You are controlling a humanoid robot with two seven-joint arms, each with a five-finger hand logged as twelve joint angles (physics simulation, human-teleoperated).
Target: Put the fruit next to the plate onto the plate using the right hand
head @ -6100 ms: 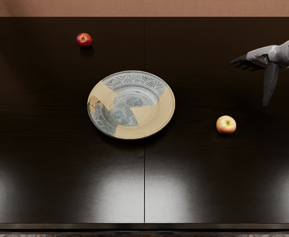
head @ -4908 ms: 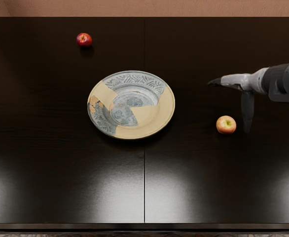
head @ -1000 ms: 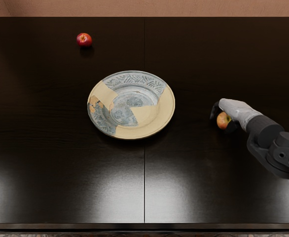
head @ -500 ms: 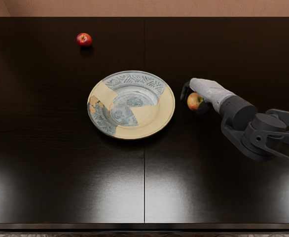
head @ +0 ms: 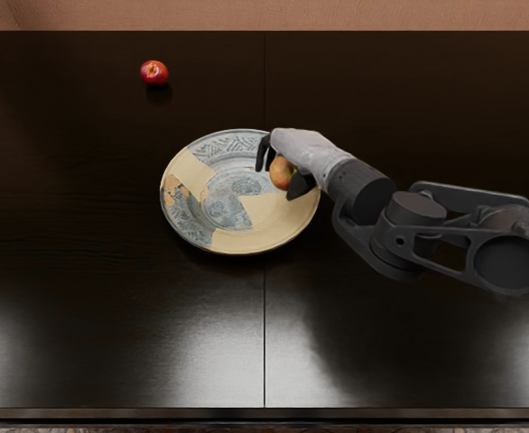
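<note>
A round plate point(head: 192, 212) with a blue and cream pattern lies at the middle of the dark table. My right hand point(head: 281, 168) reaches in from the right and is over the plate's right part, its fingers curled around a yellow-red apple point(head: 282, 171). Whether the apple touches the plate I cannot tell. The left arm does not show.
A small red apple point(head: 154, 72) lies far back on the left, well away from the plate. My right forearm and elbow point(head: 427, 239) stretch across the table's right half. The table's far edge point(head: 264, 32) meets a brown wall.
My right hand has carried the yellow-red apple leftward from beside the plate's right rim to above the plate. The plate and the red apple have stayed put.
</note>
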